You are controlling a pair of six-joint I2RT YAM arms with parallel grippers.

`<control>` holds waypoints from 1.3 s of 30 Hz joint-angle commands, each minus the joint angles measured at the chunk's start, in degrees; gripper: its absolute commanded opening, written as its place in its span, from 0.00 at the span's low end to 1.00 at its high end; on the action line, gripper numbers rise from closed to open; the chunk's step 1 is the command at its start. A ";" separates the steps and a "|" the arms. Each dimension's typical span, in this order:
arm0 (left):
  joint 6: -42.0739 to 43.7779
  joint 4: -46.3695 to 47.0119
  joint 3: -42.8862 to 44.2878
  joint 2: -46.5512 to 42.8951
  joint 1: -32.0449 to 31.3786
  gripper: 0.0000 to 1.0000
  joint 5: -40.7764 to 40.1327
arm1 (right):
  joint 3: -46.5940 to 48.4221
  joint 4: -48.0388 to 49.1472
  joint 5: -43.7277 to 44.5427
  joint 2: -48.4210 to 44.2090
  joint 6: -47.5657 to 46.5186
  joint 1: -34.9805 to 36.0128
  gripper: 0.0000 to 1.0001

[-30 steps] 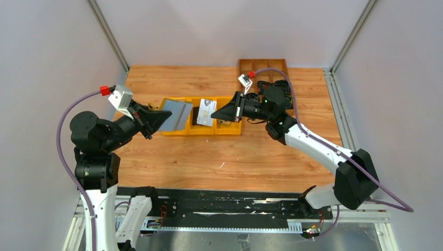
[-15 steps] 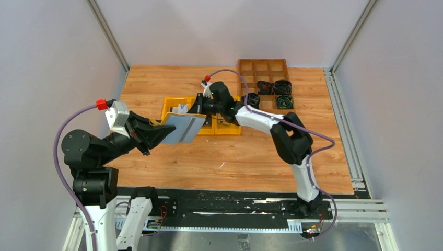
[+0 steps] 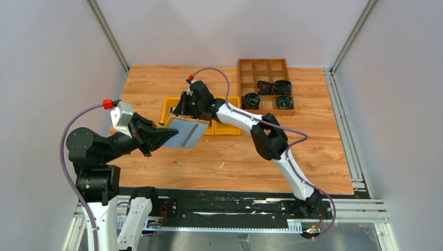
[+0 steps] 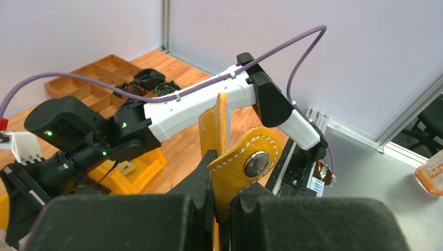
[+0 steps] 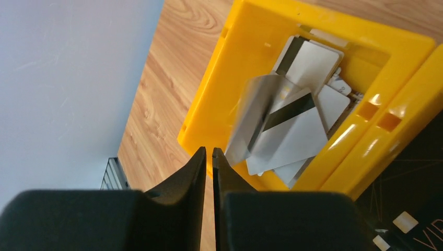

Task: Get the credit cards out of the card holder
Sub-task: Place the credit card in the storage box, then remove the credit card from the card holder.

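My left gripper (image 3: 168, 135) is shut on the mustard-tan card holder (image 3: 187, 131) and holds it in the air in front of the yellow bins, silver face up. In the left wrist view the holder (image 4: 222, 123) stands edge-on between the jaws of my left gripper (image 4: 223, 201), its snap flap (image 4: 251, 162) folded out. My right gripper (image 3: 181, 107) hovers over the leftmost yellow bin (image 5: 209, 99); its jaws stand a narrow slit apart with nothing between them (image 5: 209, 152). A blurred silver credit card (image 5: 258, 115) is over several cards (image 5: 313, 65) lying in that bin.
Two more yellow bins (image 3: 228, 128) adjoin on the right. A wooden compartment tray (image 3: 264, 65) at the back right holds black coils (image 3: 282, 87). The right arm (image 4: 183, 107) stretches across behind the held holder.
My right gripper carried a card left from the middle bin to over the leftmost bin and let it go. My left gripper moved the holder slightly.
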 commanded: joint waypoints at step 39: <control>-32.82 30.34 -11.67 8.67 0.17 0.00 -4.13 | -65.81 77.43 -39.70 -54.98 23.11 -7.19 0.78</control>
